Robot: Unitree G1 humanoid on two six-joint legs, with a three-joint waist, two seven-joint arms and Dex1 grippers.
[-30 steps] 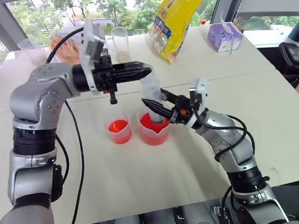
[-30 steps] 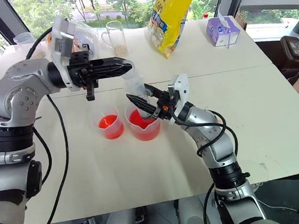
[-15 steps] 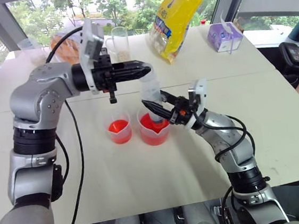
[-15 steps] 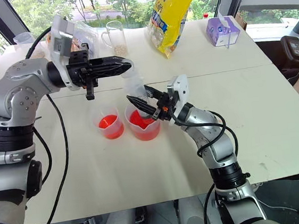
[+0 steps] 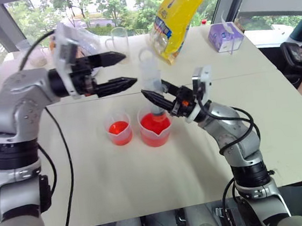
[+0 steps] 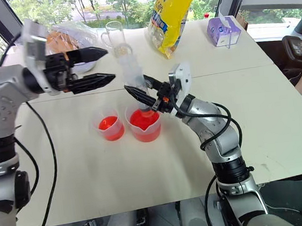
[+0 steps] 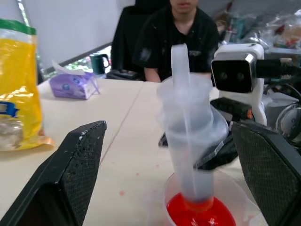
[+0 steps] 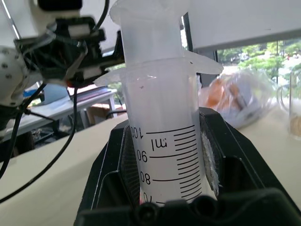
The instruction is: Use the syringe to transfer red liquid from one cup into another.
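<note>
**Supervisor:** Report syringe position and grip.

**Operator:** The large clear plastic syringe with the white plunger stands upright, its orange-red tip dipped in the red liquid inside the larger clear spouted beaker. My right gripper is clamped on the upper barrel. The plunger is raised above the barrel. My left gripper has its black fingers spread wide, holds nothing, and sits to the left of the plunger top, apart from it.

**Supervisor:** Target vessel?

**Operator:** The smaller clear plastic cup is just left of the beaker and already holds some red liquid. The white table carries both.

**Supervisor:** Current step and next move?

**Operator:** I judge the draw complete. Next: lift the syringe clear of the beaker, carry it left over the smaller cup, keep it vertical to limit dripping, then bring the left gripper onto the plunger to press it down.
</note>
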